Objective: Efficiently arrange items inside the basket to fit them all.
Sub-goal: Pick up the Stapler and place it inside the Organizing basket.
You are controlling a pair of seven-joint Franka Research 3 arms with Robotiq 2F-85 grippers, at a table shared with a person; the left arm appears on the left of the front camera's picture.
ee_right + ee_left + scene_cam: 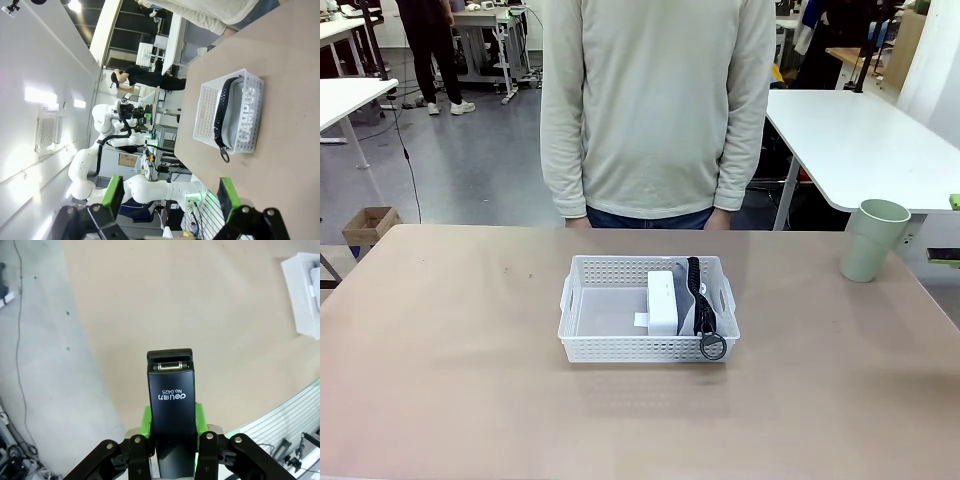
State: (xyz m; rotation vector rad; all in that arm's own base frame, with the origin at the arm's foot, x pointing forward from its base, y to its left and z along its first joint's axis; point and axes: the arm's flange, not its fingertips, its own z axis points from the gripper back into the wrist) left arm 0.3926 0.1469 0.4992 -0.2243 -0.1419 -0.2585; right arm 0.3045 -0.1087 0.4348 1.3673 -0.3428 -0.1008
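Basket [566, 300] holds white box [664, 303], pouch [697, 300]; left gripper [173, 419] clamps stapler [170, 390].

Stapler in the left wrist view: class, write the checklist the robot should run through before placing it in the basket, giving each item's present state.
1. Grip on the stapler: ok; the left gripper has its green pads on both sides of it.
2. Room in the basket: ok; its left half is bare.
3. Packing of the white box and pouch: ok; they sit side by side in the right half.
4. Is the cup inside: not ok; it stands on the table, right of the basket.
5. Is the right gripper free: ok; open, holding nothing.
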